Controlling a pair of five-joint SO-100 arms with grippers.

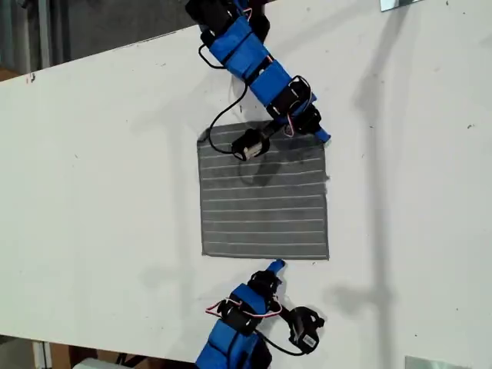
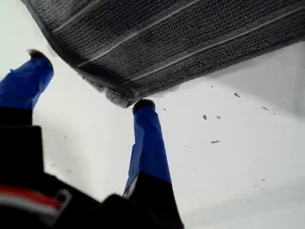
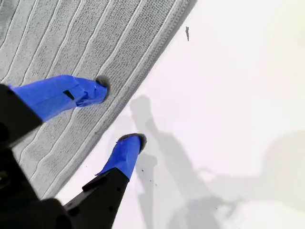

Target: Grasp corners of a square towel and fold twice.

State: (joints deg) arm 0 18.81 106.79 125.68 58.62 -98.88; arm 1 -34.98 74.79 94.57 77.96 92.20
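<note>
Towel (image 1: pixel 265 207) lies flat and unfolded near the middle of the desk (image 1: pixel 100 192). Stripes run across the exterior view, so the hems facing each arm run parallel to the stripes. No fold made yet, by the look of it; I judge this to be the approach to the first grasp.

My first tool (image 1: pixel 323 137) (image 2: pixel 89 80): at the towel's far corner (image 1: pixel 324 146), on the exterior view's right.
- Jaws spread, nothing between them.
- In the first wrist view one fingertip (image 2: pixel 143 105) sits at the corner's tip (image 2: pixel 116 98), touching or just off it, I cannot tell which. The other fingertip is over bare desk beside the side hem.
- The corner lies straight ahead of the jaws, with the cloth running away from the tool.

My second tool (image 1: pixel 275 267) (image 3: pixel 119 112): at the near hem, roughly mid-edge in the exterior view.
- Jaws spread, gripping nothing.
- In the second wrist view it straddles the hem: one fingertip (image 3: pixel 102 86) over the striped cloth (image 3: pixel 71 43), the other over white desk.
- Its corner (image 1: pixel 327 257) (image 3: pixel 183 5) is well along the hem, toward the exterior view's right.

Key relation: the first tool is already on its corner, while the second is on the edge but short of its corner. Judgement: the second tool needs to slide along the hem toward the exterior view's right before closing, or it will pinch mid-edge and the fold will sag unevenly. The first tool likely needs only to lower and close. Risk: the soft hem bunches ahead of a fingertip instead of being caught.
</note>
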